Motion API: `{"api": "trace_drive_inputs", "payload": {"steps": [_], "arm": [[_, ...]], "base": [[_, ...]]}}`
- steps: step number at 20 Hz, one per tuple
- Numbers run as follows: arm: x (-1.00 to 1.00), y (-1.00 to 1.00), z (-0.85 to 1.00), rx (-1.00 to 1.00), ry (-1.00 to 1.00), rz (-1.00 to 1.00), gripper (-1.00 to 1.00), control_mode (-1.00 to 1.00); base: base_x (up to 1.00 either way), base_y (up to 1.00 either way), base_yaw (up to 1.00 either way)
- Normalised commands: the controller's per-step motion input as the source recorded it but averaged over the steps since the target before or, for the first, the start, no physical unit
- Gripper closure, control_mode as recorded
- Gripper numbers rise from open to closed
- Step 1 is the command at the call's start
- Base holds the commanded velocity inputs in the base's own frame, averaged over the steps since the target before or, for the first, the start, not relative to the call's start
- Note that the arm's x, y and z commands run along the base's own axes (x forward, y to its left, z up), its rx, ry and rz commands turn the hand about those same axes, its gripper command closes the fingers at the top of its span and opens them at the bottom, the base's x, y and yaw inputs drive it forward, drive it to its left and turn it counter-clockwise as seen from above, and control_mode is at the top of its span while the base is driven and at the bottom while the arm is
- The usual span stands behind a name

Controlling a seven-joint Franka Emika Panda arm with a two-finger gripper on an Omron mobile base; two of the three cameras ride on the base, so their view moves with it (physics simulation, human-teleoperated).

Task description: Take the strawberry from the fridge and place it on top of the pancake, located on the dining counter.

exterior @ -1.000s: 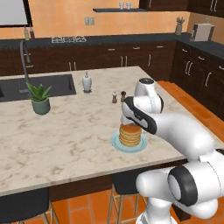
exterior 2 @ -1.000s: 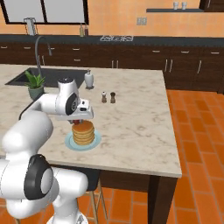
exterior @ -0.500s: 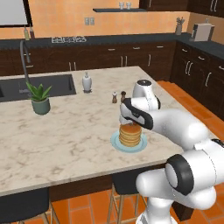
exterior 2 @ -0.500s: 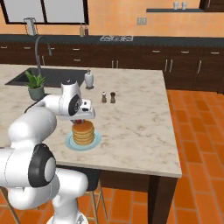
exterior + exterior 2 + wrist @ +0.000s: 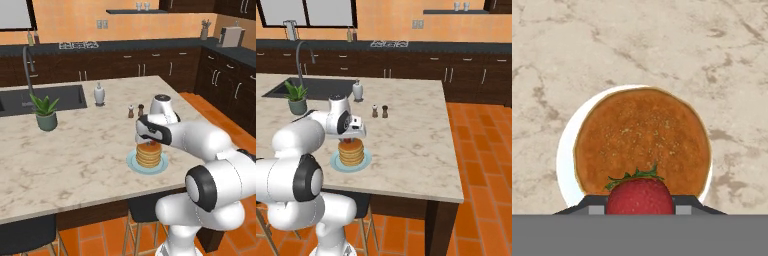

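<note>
— Well, where is the strawberry (image 5: 640,196) seen?

— At the bottom centre of the hand view, clamped between the two dark tips of the pincer (image 5: 640,202), its green leaves pointing up the frame. The pincer is closed on it.

— And the pancake (image 5: 642,142)?

— Just above the strawberry in that frame, a round golden-brown stack on a pale plate (image 5: 564,160), seen from straight overhead. The berry overlaps the lower edge of the stack; whether it touches the top disc cannot be told.

— How is it shown from the base?

— In the left base view the pincer (image 5: 149,143) is held right over the pancake (image 5: 148,155), a little right of the frame's centre, with a speck of red at the top of the stack. In the right base view the pincer (image 5: 355,136) is held over the pancake (image 5: 351,152) at centre left.

— What else is on the counter (image 5: 75,150)?

— A potted plant (image 5: 45,112) at the left of the left base view, a white bottle (image 5: 99,94) above centre, and two small shakers (image 5: 135,110) just above the arm. A sink (image 5: 42,98) is set into the counter's upper left.
</note>
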Motion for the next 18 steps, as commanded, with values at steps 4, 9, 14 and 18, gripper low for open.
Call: {"api": "trace_drive_inputs", "payload": {"steps": [4, 9, 14, 18], "arm": [[0.06, 0.00, -0.23, 0.00, 0.00, 0.00, 1.00, -1.00], [0.02, 0.00, -0.21, 0.00, 0.00, 0.00, 1.00, -1.00], [0.00, 0.00, -0.11, 0.00, 0.00, 0.00, 1.00, -1.00], [0.01, 0.00, 0.06, 0.00, -0.04, 0.00, 1.00, -1.00]], "base": [[0.00, 0.00, 0.00], [0.00, 0.00, 0.00], [0.00, 0.00, 0.00], [0.00, 0.00, 0.00]]}}
